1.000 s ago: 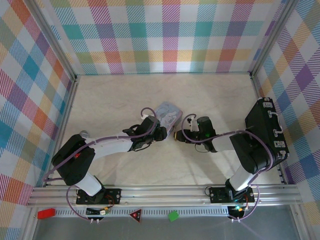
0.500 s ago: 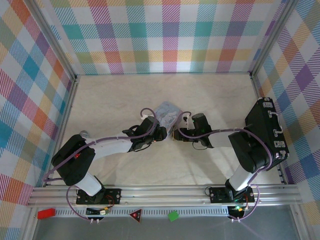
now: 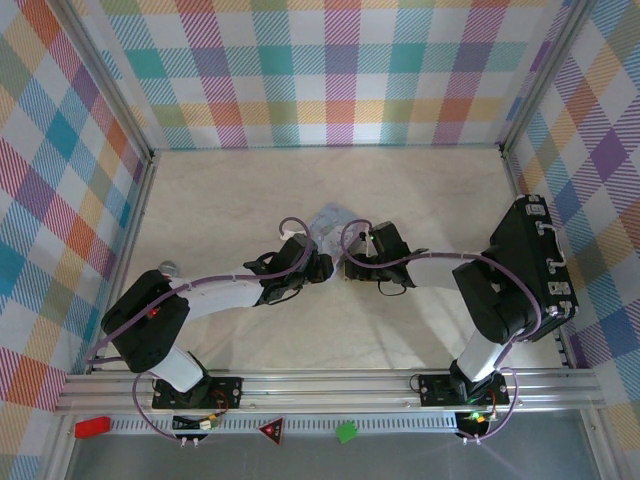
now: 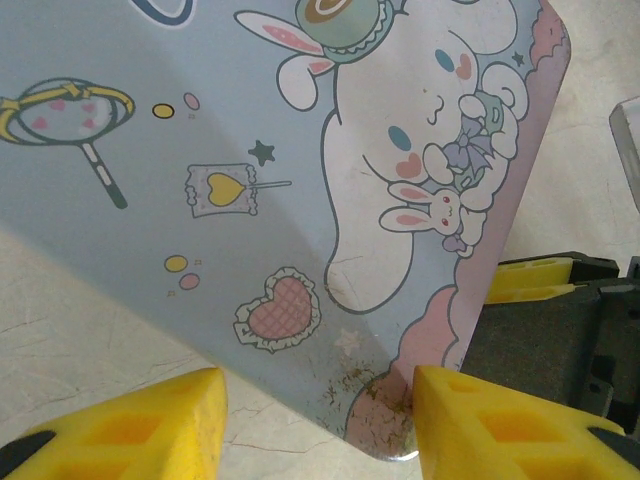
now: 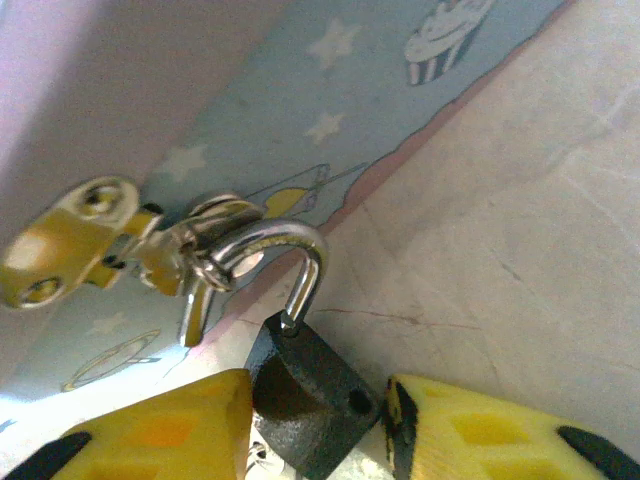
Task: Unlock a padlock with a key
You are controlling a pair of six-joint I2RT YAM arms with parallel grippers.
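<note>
The padlock (image 5: 300, 370) is a small dark block with a silvery shackle (image 5: 290, 245). The shackle is hooked through the brassy hasp (image 5: 70, 240) on the light-blue cartoon tin (image 3: 330, 220). My right gripper (image 5: 318, 410) is shut on the padlock's body, a yellow finger on each side. A bit of silvery metal shows under the body; I cannot tell whether it is the key. My left gripper (image 4: 320, 420) stands open astride the tin's (image 4: 250, 150) near corner. Its right finger touches the tin's edge, with bare table beside its left finger. From above, both grippers (image 3: 322, 268) (image 3: 348, 270) meet at the tin's near side.
A black case (image 3: 535, 260) lies along the right wall. Checked walls close in the table on three sides. The right gripper's yellow and black parts (image 4: 540, 275) sit close beside the tin's corner in the left wrist view. Open tabletop lies behind and in front.
My right gripper has slid left up to the tin and its jaws have narrowed round the padlock. The tin has shifted slightly left. The left arm has hardly moved.
</note>
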